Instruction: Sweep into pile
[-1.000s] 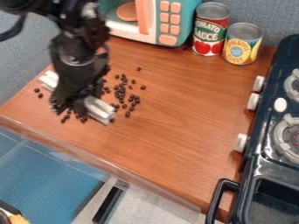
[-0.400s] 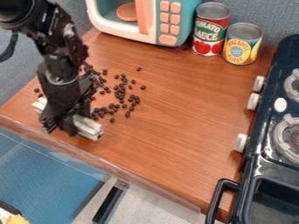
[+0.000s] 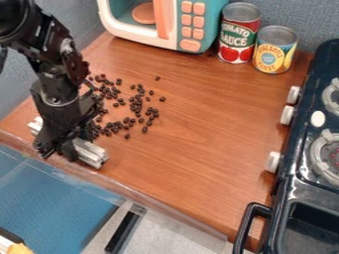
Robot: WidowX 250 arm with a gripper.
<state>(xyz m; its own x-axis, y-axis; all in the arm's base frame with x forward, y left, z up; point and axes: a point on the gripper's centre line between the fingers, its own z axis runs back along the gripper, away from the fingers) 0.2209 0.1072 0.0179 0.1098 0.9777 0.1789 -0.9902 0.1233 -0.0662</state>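
Camera view, gripper (image 3: 55,147): closed around the middle of a pale bar (image 3: 90,154), down low at the view's left, by the counter's front edge (image 3: 155,202).
Pale bar: seems to serve as the sweeper; its two ends stick out either side of the grip, and it lies roughly along that edge.
Dark beans (image 3: 138,106): strewn on the wooden counter (image 3: 205,139) beside the arm, in a loose, curving scatter; the nearest sit just beyond the bar, a few strays apart on the far side.
Sweep: gathering is in hand, I'd judge, with the bar set on the front side of the beans; they are bunched in places but hardly one pile.
Next push: looks to call for bar low and flat, driven away from the front edge into the near beans, then round to the strays; too high and it may ride over them, too quick and they may roll off.
Red can (image 3: 238,34): stands at the back, its label carrying pale lettering on a green band above red fruit.
Yellow can (image 3: 273,49): just beside it, yellow-and-blue label, lettering across the middle.
Toy microwave (image 3: 167,22): orange buttons, no writing I can make out.
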